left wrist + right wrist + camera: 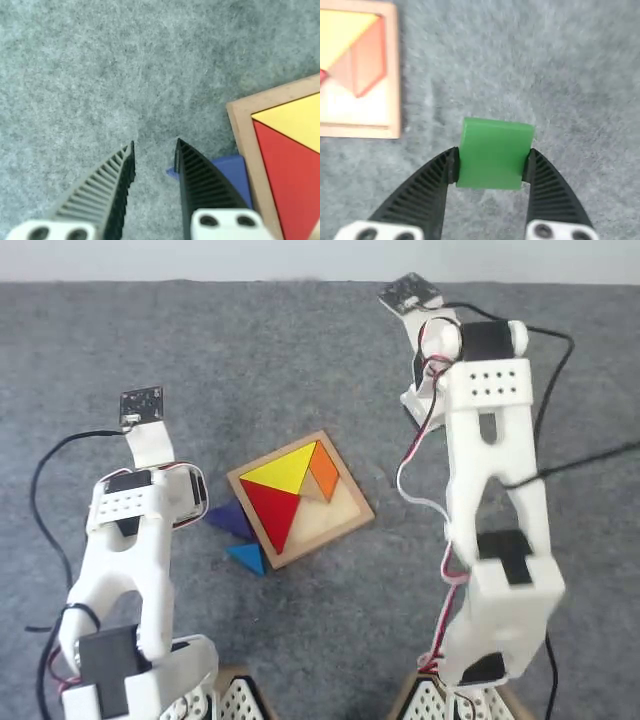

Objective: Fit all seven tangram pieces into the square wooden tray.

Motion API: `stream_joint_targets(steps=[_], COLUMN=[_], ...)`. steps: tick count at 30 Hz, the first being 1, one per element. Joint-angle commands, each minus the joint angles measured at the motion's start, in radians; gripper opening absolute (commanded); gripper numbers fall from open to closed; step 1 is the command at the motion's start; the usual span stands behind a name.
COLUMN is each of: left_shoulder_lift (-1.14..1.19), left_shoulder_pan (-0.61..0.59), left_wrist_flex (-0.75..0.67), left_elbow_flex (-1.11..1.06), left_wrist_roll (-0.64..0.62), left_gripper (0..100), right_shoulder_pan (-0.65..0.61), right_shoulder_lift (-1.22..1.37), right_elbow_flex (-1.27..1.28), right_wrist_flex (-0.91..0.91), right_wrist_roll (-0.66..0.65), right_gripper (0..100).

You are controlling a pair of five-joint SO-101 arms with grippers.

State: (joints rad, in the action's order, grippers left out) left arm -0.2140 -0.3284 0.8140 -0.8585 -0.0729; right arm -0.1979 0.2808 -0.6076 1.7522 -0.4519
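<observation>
Step in hand, judged: gathering loose pieces, tray part-filled.

Left side of counter (150,330): found left gripper (154,150) low over the cloth, jaws parted and empty, one tip just beside the dark blue piece (231,172). Placed that piece against the left edge of the wooden tray (335,515), with a lighter blue triangle (247,558) touching the tray's near corner.

Middle of counter: logged yellow triangle (280,472), red triangle (275,510) and orange piece (323,472) seated in the tray; bare wood left on its right side.

Right, toward the far edge: found right gripper (492,152) with jaws clamped on the green piece (494,135), apart from the tray.

Next move, judged: carry green over the bare wood, turn to match the gap, set flat, release.

Green hangs above the cloth. Unclear: Dark blue outline partly covered by a jaw. Tray cut off in both wrist views. Counted six pieces; a seventh possibly under an arm.
</observation>
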Motion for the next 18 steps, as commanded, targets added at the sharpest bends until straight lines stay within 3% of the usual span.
stream_joint_targets(steps=[1,4,12,18], left_shoulder_lift=[-0.005,-0.005,-0.005,-0.005], left_shoulder_pan=[0.0,0.002,0.002,0.002], left_wrist_flex=[-0.018,-0.018,-0.023,-0.02], left_elbow_flex=[0.004,0.004,0.005,0.005], left_wrist_roll=[0.005,0.009,0.011,0.011], left_gripper=[12,12,12,12], right_shoulder_pan=[-0.079,-0.142,-0.329,-0.509], right_shoulder_lift=[-0.243,-0.406,-0.685,-0.619], right_elbow_flex=[0.133,0.379,1.069,1.174], right_wrist_flex=[0.036,-0.024,-0.432,-0.593], right_wrist_roll=[0.011,0.015,0.087,0.118], right_gripper=[13.6,13.6,13.6,13.6])
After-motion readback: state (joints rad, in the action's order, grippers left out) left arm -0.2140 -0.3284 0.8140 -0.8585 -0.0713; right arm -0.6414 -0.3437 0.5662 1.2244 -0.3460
